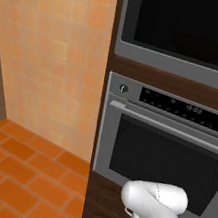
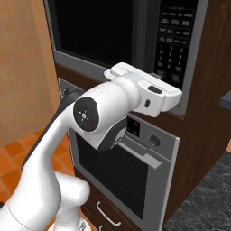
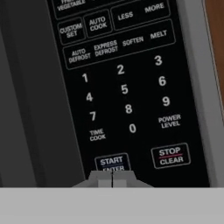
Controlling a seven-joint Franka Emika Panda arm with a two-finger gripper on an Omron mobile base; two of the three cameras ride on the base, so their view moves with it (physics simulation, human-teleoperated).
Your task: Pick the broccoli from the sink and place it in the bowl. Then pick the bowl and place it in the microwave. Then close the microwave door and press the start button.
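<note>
The microwave (image 2: 135,45) has its dark glass door (image 1: 187,23) shut flush in the steel frame. In the hand view my gripper (image 3: 112,179) is shut, its two tips pressed together with nothing between them. The tips cover the lower edge of the START/ENTER button (image 3: 112,161) on the black keypad (image 3: 127,87). From the right base view my hand (image 2: 155,95) reaches up to the lower part of the control panel (image 2: 173,40). Contact with the button cannot be told. The broccoli, the bowl and the sink are out of view.
A steel oven (image 1: 163,156) with a bar handle (image 2: 140,153) and a knob sits directly below the microwave in the brown cabinet. The STOP/CLEAR button (image 3: 170,155) lies just right of START. An orange tiled wall (image 1: 55,51) and floor (image 1: 13,175) lie to the left.
</note>
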